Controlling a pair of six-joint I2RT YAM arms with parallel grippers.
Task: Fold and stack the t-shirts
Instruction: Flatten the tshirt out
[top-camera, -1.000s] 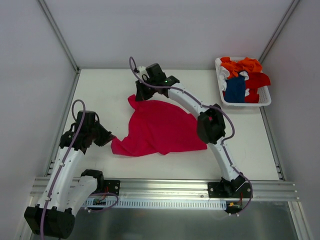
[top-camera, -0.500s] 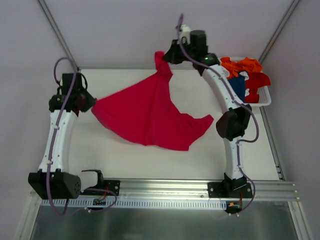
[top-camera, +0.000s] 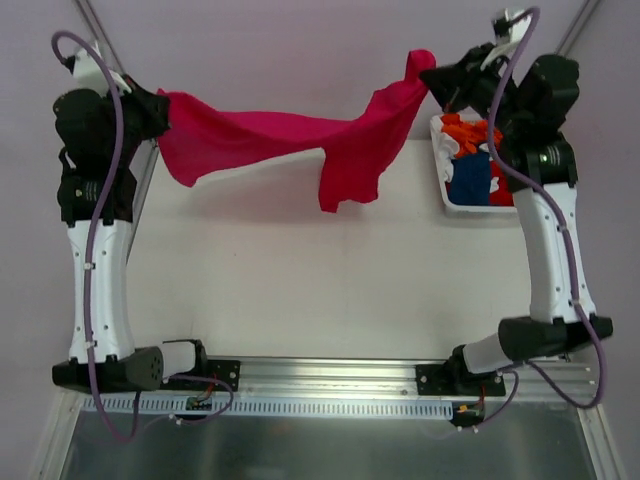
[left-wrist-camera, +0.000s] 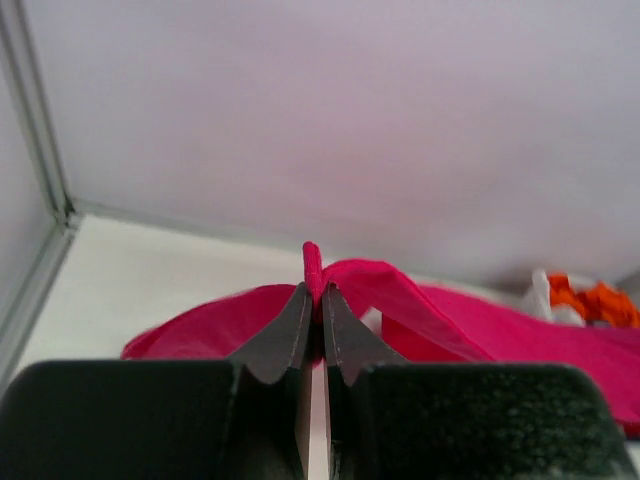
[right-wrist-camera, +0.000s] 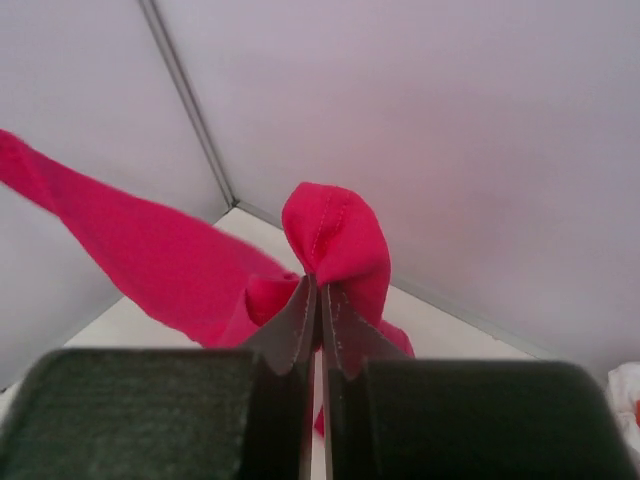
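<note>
Plain crimson-pink t-shirt (top-camera: 270, 140); white basket (top-camera: 470, 208); orange, red, perhaps dark-blue shirts (top-camera: 470, 178).

White table (top-camera: 300, 300), walls (top-camera: 300, 60) on three sides; white slatted basket (top-camera: 441, 186) on it, far right edge.

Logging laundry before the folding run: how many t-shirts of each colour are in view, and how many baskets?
crimson-pink t-shirt, held aloft: 1
orange t-shirt, in the basket: 1
dark blue t-shirt, in the basket: 1
red t-shirt, in the basket, partly hidden: 1
white slatted basket: 1
Total: 5
</note>
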